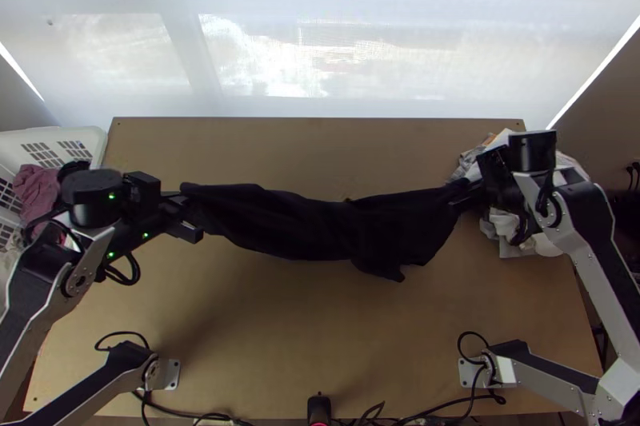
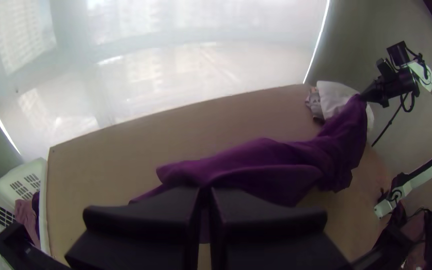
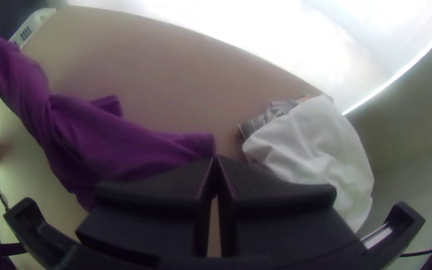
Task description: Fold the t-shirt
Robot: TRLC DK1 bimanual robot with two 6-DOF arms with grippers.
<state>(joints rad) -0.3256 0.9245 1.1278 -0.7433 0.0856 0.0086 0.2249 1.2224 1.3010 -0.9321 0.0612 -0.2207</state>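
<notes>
Fingers (image 2: 146,220) of the left gripper (image 1: 182,199) are closed on one end of the t-shirt (image 1: 304,226), their tips nearly together with purple cloth just under them. The fingers (image 3: 276,195) of the right gripper (image 1: 466,192) are likewise pinched together, holding a narrow gathered end of the garment. The t-shirt (near black in the top view, purple in both wrist views) spans the space between the two grippers over the light wooden table (image 1: 264,346). It is unfolded but bunched lengthwise, its folds drawn toward the two held ends; a loose corner hangs toward the near edge, nearer the right gripper than the left. Which parts of the shirt are pinched cannot be told.

At the table's left side stands a white slotted laundry basket (image 1: 98,142), with a dusty pink cloth (image 1: 36,190) and darker cloth inside. Toward the far right corner lies a crumpled white cloth (image 3: 321,145), with a grey patterned cloth (image 3: 271,116) against it. Beyond the table's far edge is a translucent pale window covering (image 1: 400,42). A small black device (image 1: 319,408) stands at the middle of the near edge, among black cables.
</notes>
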